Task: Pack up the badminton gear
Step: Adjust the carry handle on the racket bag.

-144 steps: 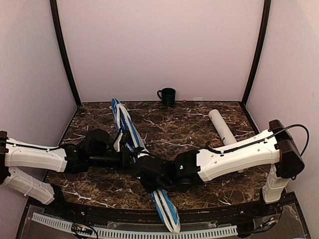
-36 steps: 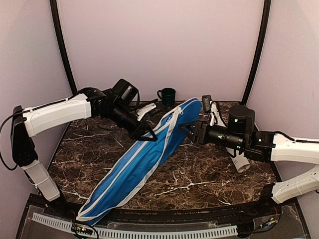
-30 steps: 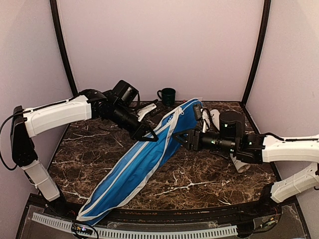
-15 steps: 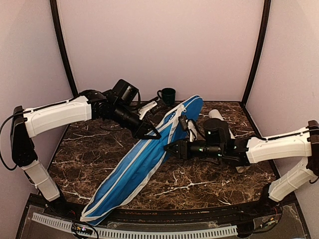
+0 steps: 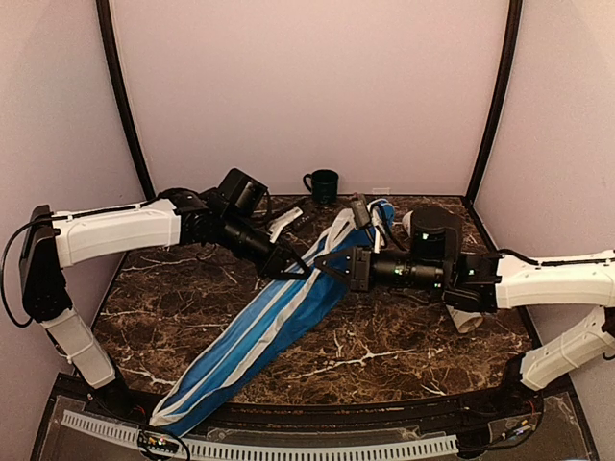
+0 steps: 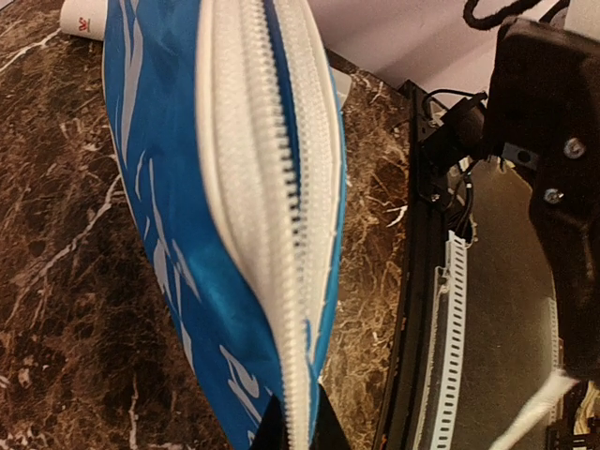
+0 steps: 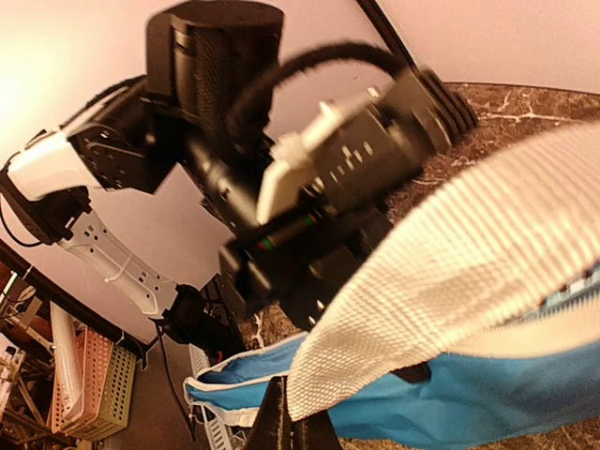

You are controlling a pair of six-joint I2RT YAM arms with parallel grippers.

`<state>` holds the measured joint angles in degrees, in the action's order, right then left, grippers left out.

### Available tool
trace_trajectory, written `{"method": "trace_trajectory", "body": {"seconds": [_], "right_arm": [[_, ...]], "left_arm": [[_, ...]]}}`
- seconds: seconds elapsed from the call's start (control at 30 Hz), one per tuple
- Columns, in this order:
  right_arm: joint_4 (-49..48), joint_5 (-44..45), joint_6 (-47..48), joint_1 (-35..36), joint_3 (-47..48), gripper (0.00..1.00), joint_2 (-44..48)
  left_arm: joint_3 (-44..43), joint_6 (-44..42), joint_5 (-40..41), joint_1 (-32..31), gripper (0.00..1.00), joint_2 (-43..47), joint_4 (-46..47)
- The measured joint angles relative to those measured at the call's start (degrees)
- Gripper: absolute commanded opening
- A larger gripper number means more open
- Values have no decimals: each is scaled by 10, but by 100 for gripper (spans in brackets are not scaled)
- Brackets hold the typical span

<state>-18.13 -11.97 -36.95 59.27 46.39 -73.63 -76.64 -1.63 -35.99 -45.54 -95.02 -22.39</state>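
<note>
The blue racket cover [image 5: 279, 317] lies across the marble table [image 5: 384, 355] on a long diagonal. Its narrow end points to the near-left edge by the left arm's base and its broad end points up toward the far right. The top view alone shows this whole line, with the middle of the cover bunched and lifted where both grippers meet it. The left gripper [image 5: 286, 269] comes in from the left and the right gripper [image 5: 329, 269] from the right, the two just beside each other on the cover's upper edge. In the left wrist view the cover [image 6: 169, 187] fills the frame with its white zipper running straight down into the left gripper [image 6: 291, 429], whose fingers are pinched together on that seam. Beyond the fingers a white tube [image 6: 82, 17] shows one end, printed in red. The right wrist view shows the cover [image 7: 450, 398] edged with white woven binding, whose corner drops into the right gripper [image 7: 292, 424], clamped tight on it. Past the fingers is the left arm [image 7: 47, 164]. From above, the tube [image 5: 465, 320] lies mostly under the right arm, and a dark green mug [image 5: 322, 184] stands by the back wall.
</note>
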Motion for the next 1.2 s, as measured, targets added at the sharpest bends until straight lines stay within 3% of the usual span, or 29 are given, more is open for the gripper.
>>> {"method": "trace_trajectory", "body": {"seconds": [0.47,0.53,0.73,1.03,1.1,1.13,1.2], "right_arm": [[68,-32,22,1,185,2,-88],[80,-36,22,1,196,7,-100],[116,-32,26,2,207,40,-104],[215,4,52,2,213,58,-60],[233,21,59,-1,211,66,-31],[265,63,75,-8,200,75,40],[268,78,79,-17,196,78,55]], "left_arm": [[42,39,-134,-1,0,-15,80],[52,43,-142,-1,0,-20,88],[82,71,-166,-1,0,-26,125],[91,99,-164,7,0,-30,149],[93,100,-161,11,0,-30,150],[93,100,-160,16,0,-30,150],[93,98,-161,17,0,-29,150]]}}
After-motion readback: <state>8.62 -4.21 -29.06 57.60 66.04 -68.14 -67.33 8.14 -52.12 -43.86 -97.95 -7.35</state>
